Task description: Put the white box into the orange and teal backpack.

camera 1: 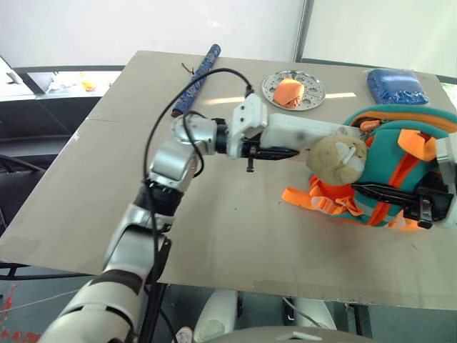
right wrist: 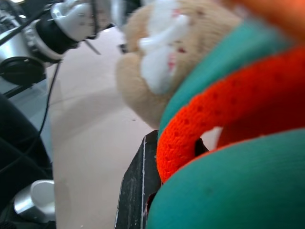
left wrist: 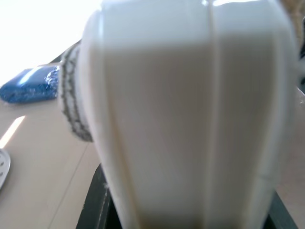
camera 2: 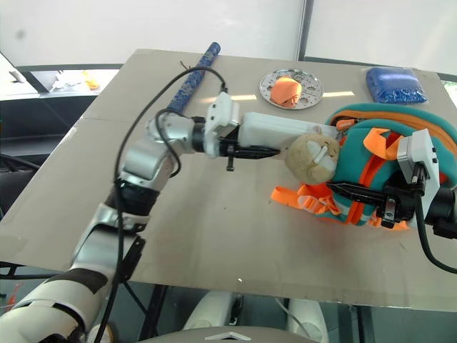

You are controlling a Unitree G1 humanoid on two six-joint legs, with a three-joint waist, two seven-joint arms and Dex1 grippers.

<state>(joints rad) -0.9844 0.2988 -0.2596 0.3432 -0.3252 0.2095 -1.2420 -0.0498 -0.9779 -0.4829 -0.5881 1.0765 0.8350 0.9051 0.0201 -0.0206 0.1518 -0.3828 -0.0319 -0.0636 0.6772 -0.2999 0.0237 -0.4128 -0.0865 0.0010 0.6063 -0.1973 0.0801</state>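
Here the left fingers (camera 1: 275, 151) clamp the box (camera 1: 300, 133), its far end at the plush (camera 1: 338, 158); right fingers (camera 2: 360, 191), shut, pinch the backpack (camera 2: 400, 153); the box could snag on the plush.

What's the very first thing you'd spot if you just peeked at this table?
The small orange and teal backpack with its tan plush toy, lying at the table's right side with the right gripper shut on it. Next, the left gripper carrying the flat white plastic box toward the backpack.
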